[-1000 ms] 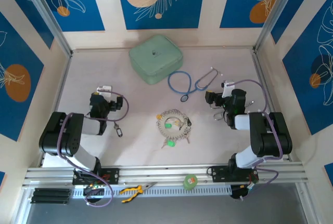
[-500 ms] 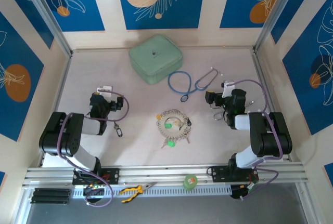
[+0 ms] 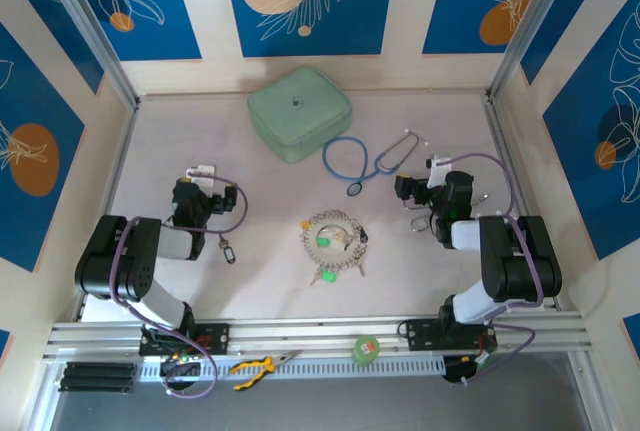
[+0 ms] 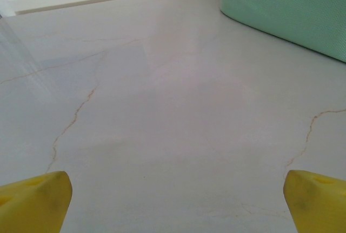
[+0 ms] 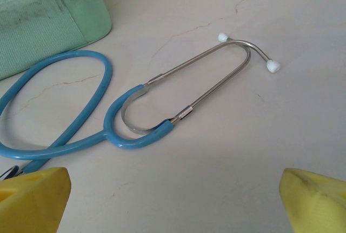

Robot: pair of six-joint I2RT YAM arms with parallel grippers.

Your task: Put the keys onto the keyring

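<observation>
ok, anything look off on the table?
Nothing looks spilled or broken. One small dark piece, possibly a key, lies alone well left of the keyring, apart from the keys clustered there.

One green case [image 3: 299, 113] sits on the tabletop [image 3: 260, 201]. Just right of the case lies one blue stethoscope [image 5: 143, 140] with two white ear tips [image 5: 273, 66]. Nearer than the case rests one keyring [image 3: 330, 217]. Two green heads show among its keys [image 3: 323, 241], whose full number cannot be told. One small dark item [image 3: 228, 249] lies to the case's near left. There are two arms: the left arm [image 3: 125, 261] shows two yellow fingers [image 4: 35, 203], and the right arm [image 3: 510, 266] shows two yellow fingers [image 5: 313, 200]. Nearest, well clear of the case, are one green tape roll [image 3: 367, 349] and one pair of yellow-handled pliers [image 3: 252, 367].
</observation>
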